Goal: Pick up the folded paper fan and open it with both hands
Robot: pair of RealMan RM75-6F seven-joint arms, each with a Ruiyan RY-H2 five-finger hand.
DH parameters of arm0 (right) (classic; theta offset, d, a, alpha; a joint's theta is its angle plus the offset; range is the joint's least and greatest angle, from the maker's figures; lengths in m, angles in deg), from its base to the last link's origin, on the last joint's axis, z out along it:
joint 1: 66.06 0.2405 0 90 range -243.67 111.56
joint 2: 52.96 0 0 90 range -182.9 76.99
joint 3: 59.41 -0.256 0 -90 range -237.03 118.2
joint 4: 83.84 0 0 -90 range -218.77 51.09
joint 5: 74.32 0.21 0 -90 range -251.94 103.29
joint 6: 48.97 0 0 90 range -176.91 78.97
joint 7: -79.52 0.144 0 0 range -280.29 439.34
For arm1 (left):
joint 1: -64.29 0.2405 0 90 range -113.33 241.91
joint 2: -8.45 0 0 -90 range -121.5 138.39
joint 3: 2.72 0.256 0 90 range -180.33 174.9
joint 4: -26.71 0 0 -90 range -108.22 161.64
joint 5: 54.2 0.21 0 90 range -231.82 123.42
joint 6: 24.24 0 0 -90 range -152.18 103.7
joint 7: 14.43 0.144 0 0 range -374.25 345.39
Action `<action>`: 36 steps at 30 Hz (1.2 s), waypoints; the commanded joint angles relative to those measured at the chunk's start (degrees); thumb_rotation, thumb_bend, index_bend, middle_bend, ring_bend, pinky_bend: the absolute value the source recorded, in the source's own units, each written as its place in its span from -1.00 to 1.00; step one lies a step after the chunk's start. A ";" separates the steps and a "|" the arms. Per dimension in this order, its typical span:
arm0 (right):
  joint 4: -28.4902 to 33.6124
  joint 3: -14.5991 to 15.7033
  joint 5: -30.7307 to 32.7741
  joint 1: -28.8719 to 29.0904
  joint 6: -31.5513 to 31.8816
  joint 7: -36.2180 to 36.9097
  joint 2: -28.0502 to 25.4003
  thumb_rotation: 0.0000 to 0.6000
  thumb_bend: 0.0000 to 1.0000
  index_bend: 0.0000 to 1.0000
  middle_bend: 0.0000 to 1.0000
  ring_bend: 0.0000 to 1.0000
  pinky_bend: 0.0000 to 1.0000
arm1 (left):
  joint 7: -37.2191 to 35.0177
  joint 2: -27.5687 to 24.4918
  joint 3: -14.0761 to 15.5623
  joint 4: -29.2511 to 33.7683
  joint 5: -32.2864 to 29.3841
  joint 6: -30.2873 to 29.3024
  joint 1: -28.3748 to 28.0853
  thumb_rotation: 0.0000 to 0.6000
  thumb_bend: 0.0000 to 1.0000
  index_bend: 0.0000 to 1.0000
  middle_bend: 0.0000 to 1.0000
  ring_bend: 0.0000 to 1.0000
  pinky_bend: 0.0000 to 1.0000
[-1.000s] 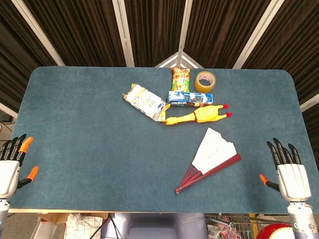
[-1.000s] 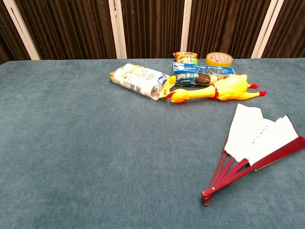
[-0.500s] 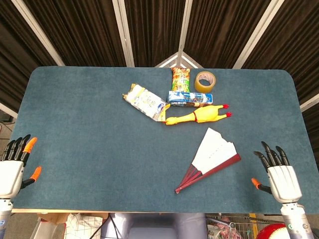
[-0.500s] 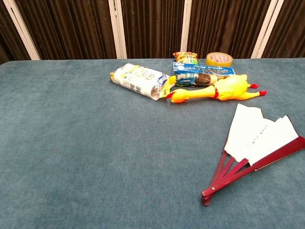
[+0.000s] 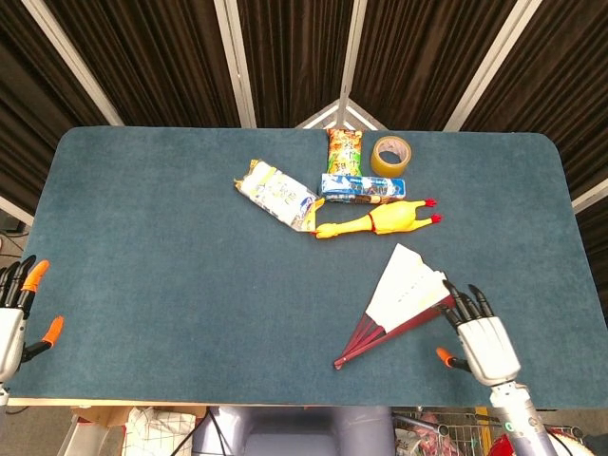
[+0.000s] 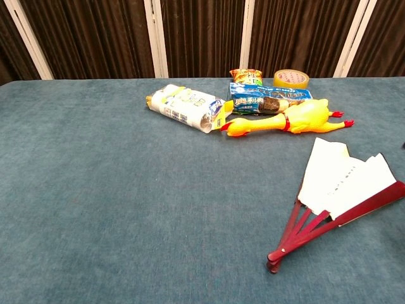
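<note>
A wide table covered in blue-grey felt-like cloth [image 5: 171,285] is filling most of both views, backed by dark brown pleated curtains with pale slanted rails [image 5: 123,57].

The partly spread paper fan with white leaves and dark red ribs [image 5: 404,299] is lying flat on the cloth toward the table's right front, its pivot end pointing at the near edge and its white leaf pointing toward the far side. In the chest view the same fan [image 6: 345,187] is lying at the right, its red outer rib running off the frame edge.

The right hand, white-backed with black fingers and an orange thumb tip [image 5: 482,337], is hovering palm-down just beside the fan's right edge; its fingers [image 5: 463,304] are spread apart and holding nothing, their tips in the air above the red outer rib, not touching it. The left hand, also white with black fingers and orange tips [image 5: 13,318], is sitting at the table's front left corner, fingers apart and empty, well apart from the fan.

Near the far middle, a white and yellow snack packet [image 5: 277,195] is lying beside a yellow rubber chicken with red feet [image 5: 380,220], a blue packet [image 5: 362,187], an orange-green snack bag [image 5: 346,152] and a roll of brown packing tape [image 5: 389,155].
</note>
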 commanded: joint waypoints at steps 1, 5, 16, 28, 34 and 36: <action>-1.61 0.23 0.02 1.05 -1.83 -0.33 2.43 1.00 -0.65 -0.34 -0.84 -0.64 -0.83 | -1.35 -0.28 -0.56 -0.47 -0.16 -1.00 0.31 1.00 -0.08 -0.87 -1.00 -1.00 -1.00; -3.72 0.14 1.08 1.83 -3.69 -0.81 4.90 1.00 -0.65 -0.33 -0.84 -0.64 -0.83 | -2.81 -0.57 -0.83 -0.99 -0.38 -1.33 0.49 1.00 -0.08 -0.87 -1.00 -1.00 -1.00; -8.64 -0.45 3.30 4.10 -7.71 -2.26 9.61 1.00 -0.61 -0.24 -0.84 -0.63 -0.83 | -2.15 -0.30 -0.72 -1.32 -0.40 -0.46 0.17 1.00 -0.08 -0.86 -1.00 -1.00 -1.00; -12.12 -0.61 4.54 5.13 -8.71 -0.88 12.13 1.00 -0.49 -0.12 -0.84 -0.63 -0.83 | 0.77 0.75 -0.42 -1.05 -0.39 0.78 -0.38 1.00 -0.08 -0.86 -1.00 -1.00 -1.00; -14.21 -0.35 4.54 5.59 -8.91 -0.04 13.50 1.00 -0.47 -0.09 -0.84 -0.64 -0.83 | 1.13 0.91 -0.48 -0.96 -0.57 0.75 -0.33 1.00 -0.08 -0.86 -1.00 -1.00 -1.00; -14.82 -0.31 4.52 5.82 -9.07 0.02 13.93 1.00 -0.45 -0.07 -0.84 -0.64 -0.82 | 1.36 0.98 -0.47 -0.98 -0.61 0.89 -0.39 1.00 -0.08 -0.86 -1.00 -1.00 -1.00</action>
